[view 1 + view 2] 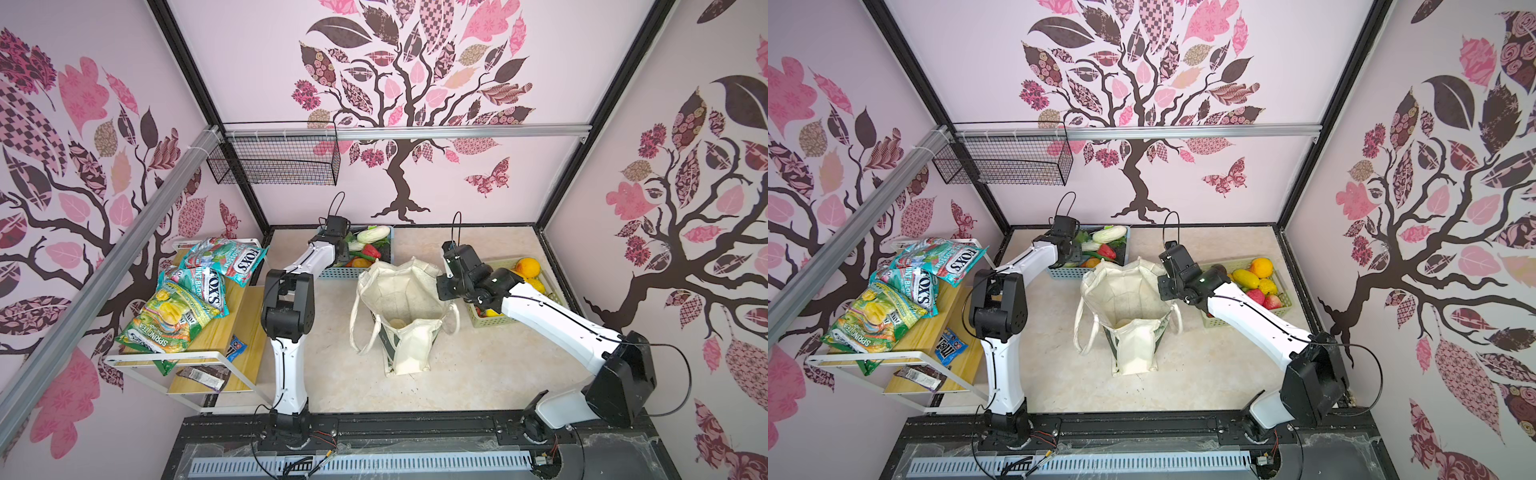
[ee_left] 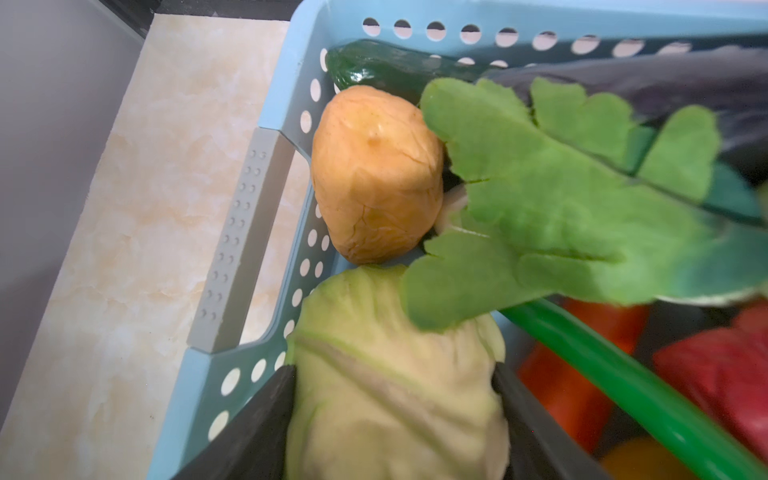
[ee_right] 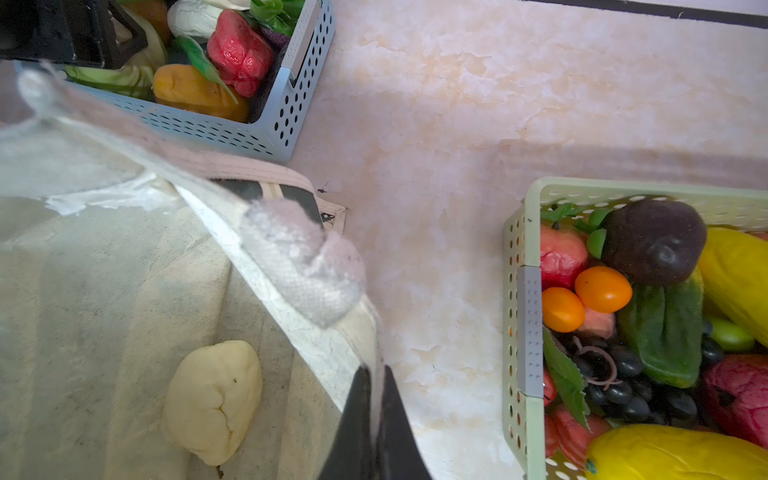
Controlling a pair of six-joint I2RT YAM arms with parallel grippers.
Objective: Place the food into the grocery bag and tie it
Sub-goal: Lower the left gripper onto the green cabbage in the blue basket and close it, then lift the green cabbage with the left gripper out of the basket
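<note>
Left gripper [image 2: 394, 370] is down in the blue basket [image 2: 291, 83], jaws spread either side of the pale green cabbage [image 2: 395, 415], fingers close against it. Clamped or not, can't tell. Reads as the pick of a food item for the bag. Same basket: tan potato-like piece [image 2: 376, 174], dark cucumber [image 2: 386, 66], leafy green [image 2: 561, 208], red pepper [image 1: 371, 250].

Centre: grocery bag [image 1: 390, 286] stands on the table [image 1: 478, 374], mouth open, handles loose, untied. One pale yellowish piece [image 3: 214, 401] lies at its bottom.

Right gripper [image 3: 376, 374] is pressed together on the bag's rim, likely keeping the mouth open for the drop.

Right: pale green basket [image 3: 515, 291] holds oranges [image 3: 602, 289], black grapes [image 3: 623, 374], yellow fruit [image 3: 665, 453] and red pieces.
</note>
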